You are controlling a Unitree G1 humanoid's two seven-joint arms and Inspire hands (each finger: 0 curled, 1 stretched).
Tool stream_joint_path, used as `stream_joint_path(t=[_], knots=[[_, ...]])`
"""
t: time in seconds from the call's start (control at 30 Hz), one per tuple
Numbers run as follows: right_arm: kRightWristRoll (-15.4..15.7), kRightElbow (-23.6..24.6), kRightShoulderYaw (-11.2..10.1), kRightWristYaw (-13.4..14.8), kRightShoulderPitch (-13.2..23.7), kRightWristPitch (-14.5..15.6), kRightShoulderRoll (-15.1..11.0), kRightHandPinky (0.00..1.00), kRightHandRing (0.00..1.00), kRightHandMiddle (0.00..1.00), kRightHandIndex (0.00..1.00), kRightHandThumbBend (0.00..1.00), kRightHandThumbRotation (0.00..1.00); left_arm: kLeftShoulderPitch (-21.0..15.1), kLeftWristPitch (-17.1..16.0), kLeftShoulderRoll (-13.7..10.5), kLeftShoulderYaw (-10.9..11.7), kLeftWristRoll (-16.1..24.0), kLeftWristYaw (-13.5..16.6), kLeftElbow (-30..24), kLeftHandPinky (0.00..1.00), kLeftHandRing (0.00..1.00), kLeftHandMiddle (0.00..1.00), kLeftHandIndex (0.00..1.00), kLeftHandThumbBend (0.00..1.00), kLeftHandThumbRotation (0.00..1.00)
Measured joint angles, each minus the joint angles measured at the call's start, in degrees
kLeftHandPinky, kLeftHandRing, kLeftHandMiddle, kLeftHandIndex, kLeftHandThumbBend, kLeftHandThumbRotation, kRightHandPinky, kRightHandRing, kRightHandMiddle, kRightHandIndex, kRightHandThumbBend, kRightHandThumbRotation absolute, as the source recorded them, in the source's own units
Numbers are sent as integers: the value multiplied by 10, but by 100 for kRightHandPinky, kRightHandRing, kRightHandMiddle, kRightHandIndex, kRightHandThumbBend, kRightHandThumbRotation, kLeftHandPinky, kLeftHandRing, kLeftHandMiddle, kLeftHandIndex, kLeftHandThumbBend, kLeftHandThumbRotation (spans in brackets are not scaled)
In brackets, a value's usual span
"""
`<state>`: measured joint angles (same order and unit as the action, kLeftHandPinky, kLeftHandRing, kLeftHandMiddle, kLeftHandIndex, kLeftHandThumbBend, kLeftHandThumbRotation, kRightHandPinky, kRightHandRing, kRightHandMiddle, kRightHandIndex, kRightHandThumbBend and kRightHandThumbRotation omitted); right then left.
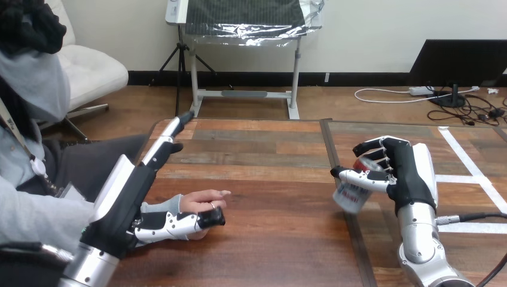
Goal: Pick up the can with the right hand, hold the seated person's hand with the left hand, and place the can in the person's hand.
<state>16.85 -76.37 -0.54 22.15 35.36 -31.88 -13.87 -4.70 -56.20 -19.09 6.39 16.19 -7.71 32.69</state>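
Observation:
My right hand is at the right of the table, its fingers and thumb curled round a white can with a red top. The can is tilted, with its lower end just above the wood. At the left, the person's hand rests on the table with its fingers pointing right. My left hand is in the air beside it, fingers straight and pointing away across the table. The left thumb stretches along the near side of the person's hand, above the table and not touching it. The person's wrist rests on the table, lower than my left hand.
A seam runs between two wooden tabletops, just left of the can. White tape lines mark the right tabletop. Bare wood lies between the person's hand and the can.

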Motion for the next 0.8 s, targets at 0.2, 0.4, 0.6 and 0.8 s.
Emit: stream_joint_path(t=[0.2, 0.4, 0.6, 0.8], knots=[[5, 0, 4, 7, 0, -6, -3, 36, 41, 47, 50, 86, 0, 0, 17, -22, -1, 12, 1, -7, 87, 94, 94, 95, 100, 49], [11, 0, 5, 9, 1, -11, -4, 36, 40, 47, 50, 86, 0, 0, 29, -42, -1, 22, 2, -15, 85, 93, 93, 94, 100, 46], [13, 0, 7, 9, 2, -12, -4, 36, 41, 47, 50, 86, 0, -3, 36, -54, -5, 22, 2, -20, 84, 92, 92, 93, 100, 43], [18, 0, 11, 9, 4, -12, -4, 36, 41, 47, 50, 87, 0, -5, 44, -59, -9, 21, 2, -27, 83, 92, 92, 93, 100, 41]])
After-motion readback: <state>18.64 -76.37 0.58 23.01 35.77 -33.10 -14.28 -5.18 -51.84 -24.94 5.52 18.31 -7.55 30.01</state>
